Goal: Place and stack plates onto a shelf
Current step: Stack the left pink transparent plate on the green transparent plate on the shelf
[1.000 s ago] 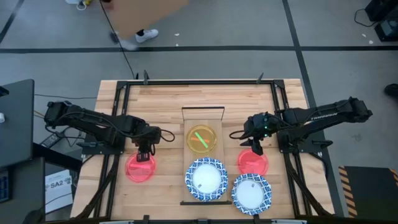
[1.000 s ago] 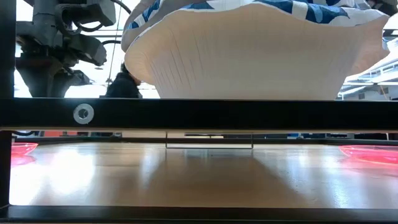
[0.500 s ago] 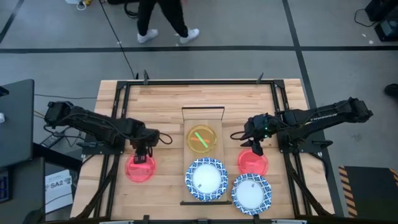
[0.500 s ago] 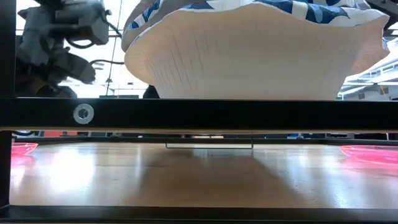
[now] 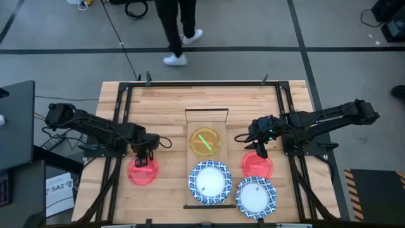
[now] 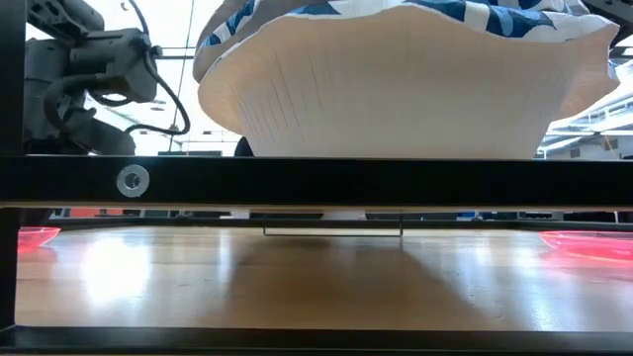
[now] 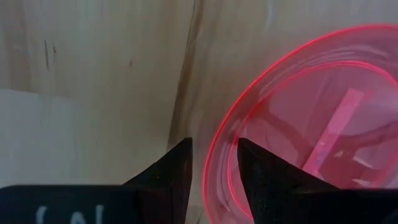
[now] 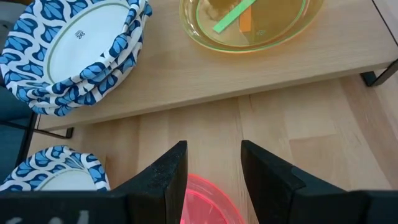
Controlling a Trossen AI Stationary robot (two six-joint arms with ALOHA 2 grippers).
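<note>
"SA2" reads on a white label [image 5: 61,187] on the floor at nine o'clock of the worktop [image 5: 164,98]; white lettering on the right arm [image 5: 329,117] stays too small to read.

the desk [image 5: 164,101] is pale wooden planks inside a black metal frame [image 5: 202,82], standing on a grey floor [image 5: 253,38] crossed by dark lines. beyond the desk's far edge a person's legs [image 5: 174,28] in dark trousers and white shoes cross the floor, and a black cable [image 5: 117,35] trails nearby. a yellow-and-black striped strip [image 5: 351,196] lies at one corner. through the low view, bright windows [image 6: 593,119] glow behind
</note>
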